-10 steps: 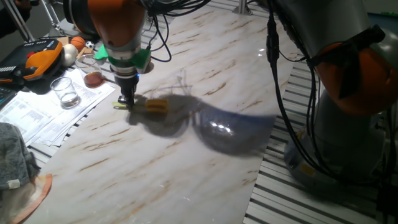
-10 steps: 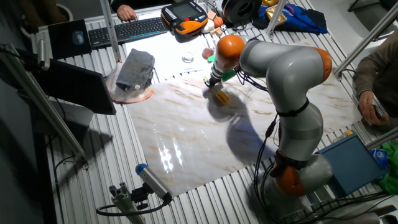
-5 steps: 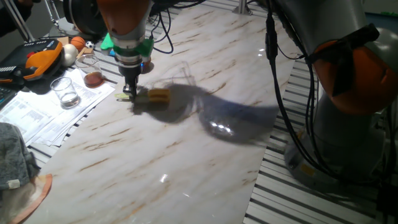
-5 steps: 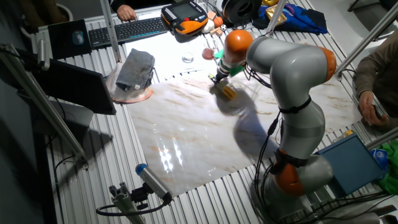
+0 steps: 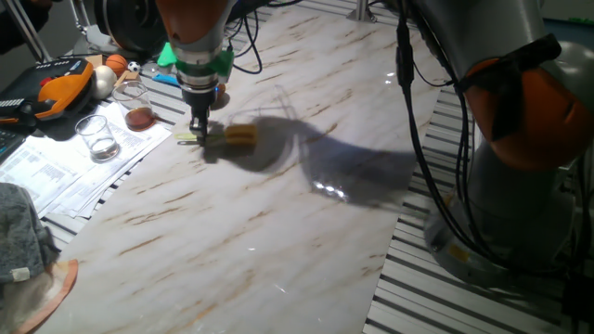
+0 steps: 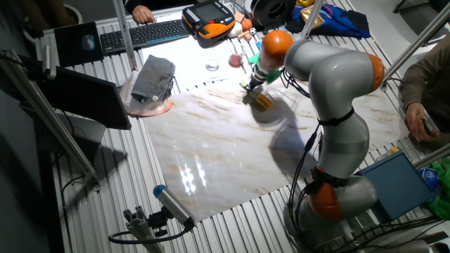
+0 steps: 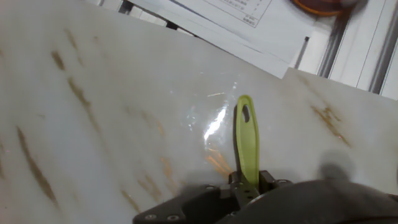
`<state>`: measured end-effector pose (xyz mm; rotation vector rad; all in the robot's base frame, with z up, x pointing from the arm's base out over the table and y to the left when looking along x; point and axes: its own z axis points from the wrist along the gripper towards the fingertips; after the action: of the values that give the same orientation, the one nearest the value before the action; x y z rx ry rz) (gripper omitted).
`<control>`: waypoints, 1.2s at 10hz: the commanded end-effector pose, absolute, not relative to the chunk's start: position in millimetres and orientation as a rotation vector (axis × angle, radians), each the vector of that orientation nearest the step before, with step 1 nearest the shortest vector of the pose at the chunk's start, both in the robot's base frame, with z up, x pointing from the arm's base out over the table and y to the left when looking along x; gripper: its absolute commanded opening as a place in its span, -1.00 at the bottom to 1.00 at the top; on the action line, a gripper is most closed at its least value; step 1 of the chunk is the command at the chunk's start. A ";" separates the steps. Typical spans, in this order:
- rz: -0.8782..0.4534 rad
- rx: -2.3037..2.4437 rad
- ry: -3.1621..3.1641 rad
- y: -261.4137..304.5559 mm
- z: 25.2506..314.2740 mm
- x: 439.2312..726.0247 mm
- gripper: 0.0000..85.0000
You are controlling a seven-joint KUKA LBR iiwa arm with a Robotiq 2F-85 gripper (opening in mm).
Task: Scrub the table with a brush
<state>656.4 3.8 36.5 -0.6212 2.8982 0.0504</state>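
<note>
The brush lies flat on the white marble-look table (image 5: 232, 232), its yellow-orange head (image 5: 241, 136) pointing right and its pale yellow-green handle (image 5: 193, 138) pointing left. My gripper (image 5: 199, 132) points straight down and is shut on the handle. In the other fixed view the gripper (image 6: 252, 86) stands near the table's far edge (image 6: 211, 82) with the brush head (image 6: 264, 100) beside it. In the hand view the handle (image 7: 245, 140) sticks out from between the jaws over the table (image 7: 93, 124); the head is hidden.
Printed papers (image 5: 74, 162), a glass (image 5: 96, 136), another glass with brown liquid and an orange pendant (image 5: 60, 79) lie left of the table. A grey cloth (image 5: 19, 232) lies at the near left. The arm's base (image 5: 520, 167) stands on the right.
My gripper has slid the brush across the table toward the far side and a little to the right, still holding the handle.
</note>
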 end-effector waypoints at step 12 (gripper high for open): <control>0.019 -0.434 2.971 41.1 38.8 642.2 -1.00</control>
<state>641.8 39.5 39.1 -0.4302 2.9737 0.0191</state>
